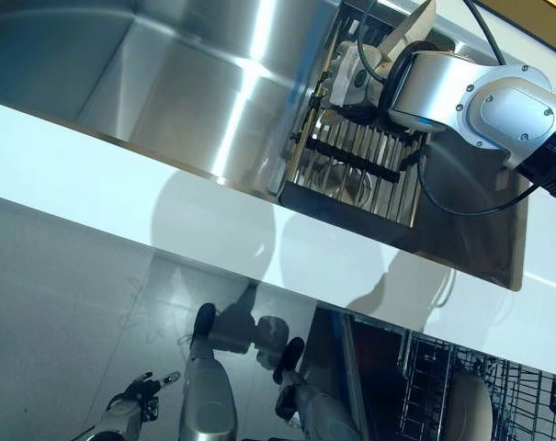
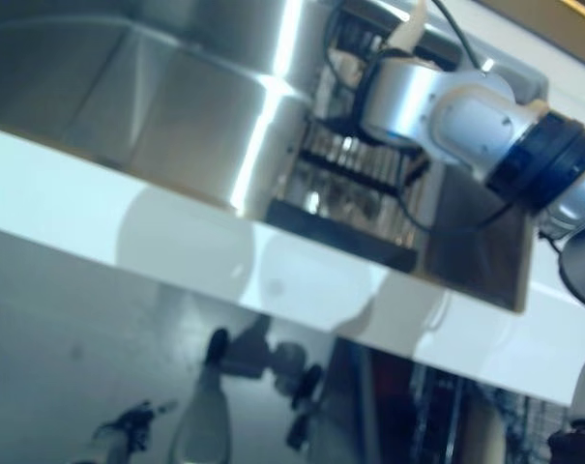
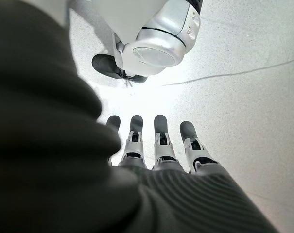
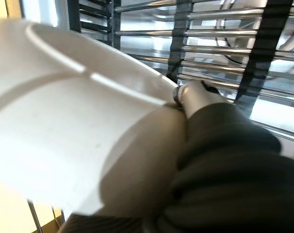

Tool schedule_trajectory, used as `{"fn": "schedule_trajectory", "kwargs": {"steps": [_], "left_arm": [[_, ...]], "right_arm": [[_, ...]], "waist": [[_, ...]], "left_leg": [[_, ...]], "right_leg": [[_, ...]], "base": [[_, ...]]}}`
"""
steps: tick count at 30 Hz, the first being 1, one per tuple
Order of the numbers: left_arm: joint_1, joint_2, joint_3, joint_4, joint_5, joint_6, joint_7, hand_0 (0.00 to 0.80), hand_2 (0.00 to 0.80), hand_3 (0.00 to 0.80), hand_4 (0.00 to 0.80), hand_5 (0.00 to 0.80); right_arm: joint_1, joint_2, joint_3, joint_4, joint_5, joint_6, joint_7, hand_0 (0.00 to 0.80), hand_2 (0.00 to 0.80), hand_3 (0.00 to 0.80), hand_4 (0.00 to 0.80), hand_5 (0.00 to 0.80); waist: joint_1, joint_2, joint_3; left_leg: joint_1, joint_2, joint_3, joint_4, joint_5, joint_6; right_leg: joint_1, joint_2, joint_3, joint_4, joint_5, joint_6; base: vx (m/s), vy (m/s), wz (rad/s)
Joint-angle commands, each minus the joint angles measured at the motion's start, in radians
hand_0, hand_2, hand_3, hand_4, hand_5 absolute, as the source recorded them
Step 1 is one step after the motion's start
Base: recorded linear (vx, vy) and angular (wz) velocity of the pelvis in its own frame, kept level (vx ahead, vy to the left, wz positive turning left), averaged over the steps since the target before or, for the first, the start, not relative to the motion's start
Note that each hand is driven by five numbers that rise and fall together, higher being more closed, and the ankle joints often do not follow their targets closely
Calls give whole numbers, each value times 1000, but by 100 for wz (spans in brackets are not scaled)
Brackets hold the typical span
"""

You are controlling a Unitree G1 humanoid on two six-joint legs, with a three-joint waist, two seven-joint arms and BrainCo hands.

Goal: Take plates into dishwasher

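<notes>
Item one: white plate. We find it in the right hand, over the metal drying rack that sits in the right part of the steel sink. In the right wrist view the plate fills most of the frame, its raised ring and rim showing, and a silver digit presses against its edge beside the dark ribbed cover. The remaining fingers are hidden behind the plate, so we cannot tell how they lie; we record only that the hand grips the plate at its rim. From the head views a pale edge of the plate rises above the wrist, tilted, with the rack's bars just below.

Item two: drying rack. Metal rods crossed by dark strips, lying flat across the sink, short of its right wall. Whether other dishes stand in it we cannot tell.

Item three: white counter. It runs across the front of the sink, between it and the floor.

Item four: dishwasher basket. Dark wire, pulled out below the counter at lower right, with a pale rounded dish standing in it. It lies well apart from the held plate.

Item five: left hand. It hangs low over the grey floor, fingers straight, side by side with small gaps, holding nothing.
</notes>
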Motion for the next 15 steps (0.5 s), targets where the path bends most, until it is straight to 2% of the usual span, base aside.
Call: {"fn": "schedule_trajectory", "kwargs": {"steps": [1, 8, 15], "left_arm": [[1, 3, 18, -1, -22, -3, -1, 0, 0, 0, 0, 0], [5, 7, 28, -2, -10, 3, -1, 0, 0, 0, 0, 0], [9, 0, 37, 13, 18, -4, 1, 0, 0, 0, 0, 0]], "right_arm": [[-12, -13, -60, 29, -32, 63, -24, 800, 800, 800, 800, 800], [-5, -22, -68, 54, 14, 80, -71, 800, 800, 800, 800, 800], [-13, -37, -72, 78, 169, 132, -145, 800, 800, 800, 800, 800]], "waist": [[26, -24, 42], [21, -28, 19], [1, -34, -36]], "left_leg": [[-10, -32, 50, -20, -12, 48], [5, -33, 54, -20, -20, 49], [41, -32, 60, -20, -38, 52]], "right_leg": [[-11, -29, -4, -1, 51, 74], [-1, -27, -1, -1, 47, 75], [22, -20, 28, -1, 36, 73]], "base": [[0, 0, 0], [-1, -4, 0], [-4, -37, -2]]}}
